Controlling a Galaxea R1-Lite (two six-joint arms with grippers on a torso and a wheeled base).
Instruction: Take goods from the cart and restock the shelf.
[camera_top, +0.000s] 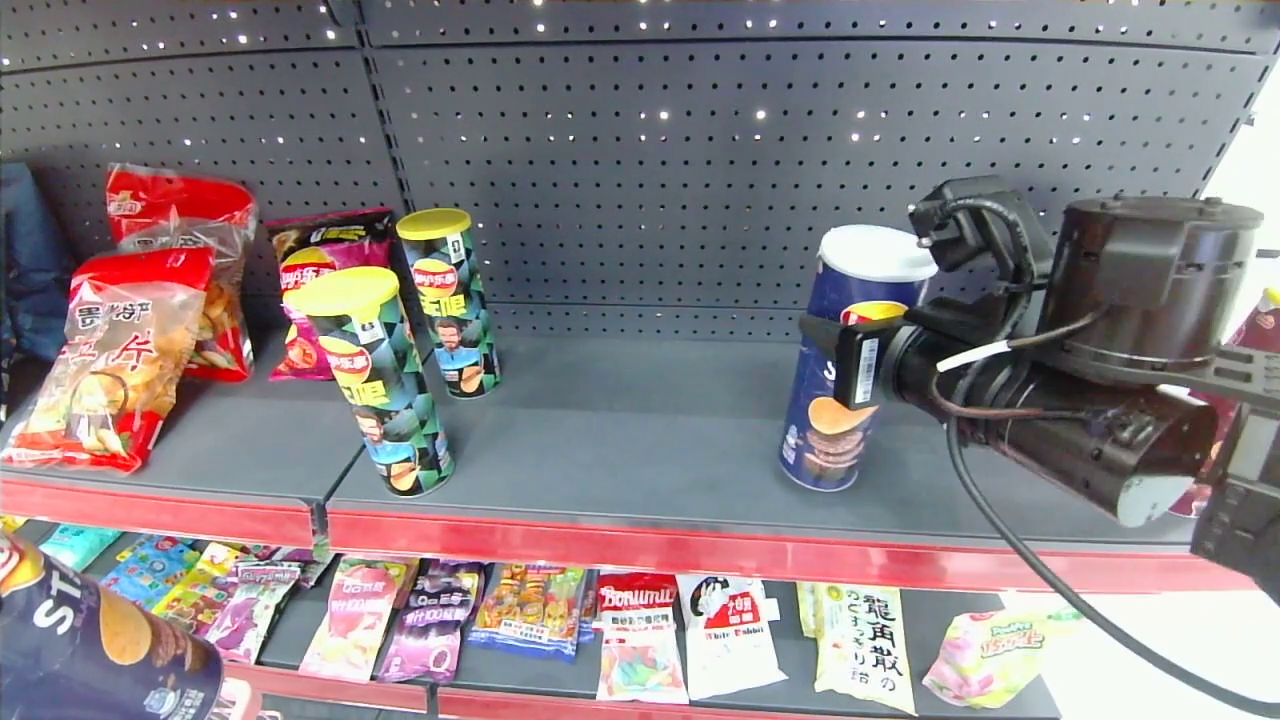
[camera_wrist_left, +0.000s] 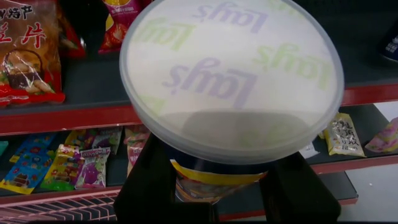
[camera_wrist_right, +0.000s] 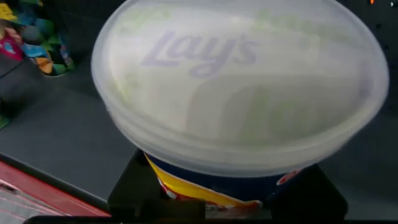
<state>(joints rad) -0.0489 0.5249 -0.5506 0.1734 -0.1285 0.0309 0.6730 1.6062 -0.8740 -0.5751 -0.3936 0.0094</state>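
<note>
Chips in a blue can (camera_top: 825, 440) with a white lid are the goods in hand. The can is right of centre in the head view, upright with a slight lean, on the grey upper shelf (camera_top: 620, 430). Its base looks to be on the board or just off it; I cannot tell which. The right fingers (camera_top: 858, 365) are closed around its middle from the right. The right wrist view shows a dark finger pressed against each flank of the can, under the lid.

A second can (camera_top: 90, 640), dark with a chips picture, sits in the bottom left corner of the head view, lower than the shelf's red edge. The left fingers (camera_wrist_left: 149, 186) are clamped on it, one on each side of the body beneath its lid.

Farther out, two green cans (camera_top: 375, 380) with yellow lids stand left of centre, one behind the other and well apart from the blue can. Red bags (camera_top: 110, 370) and a purple bag (camera_top: 320, 270) lean at the far left. The lower shelf (camera_top: 945, 620) carries a row of small packets (camera_top: 640, 640).

By my reading, the task is partway through. One can is still being moved to its spot and has not been let go. Still to do are releasing it, setting the second can on the shelf, and fetching whatever else the cart holds.
</note>
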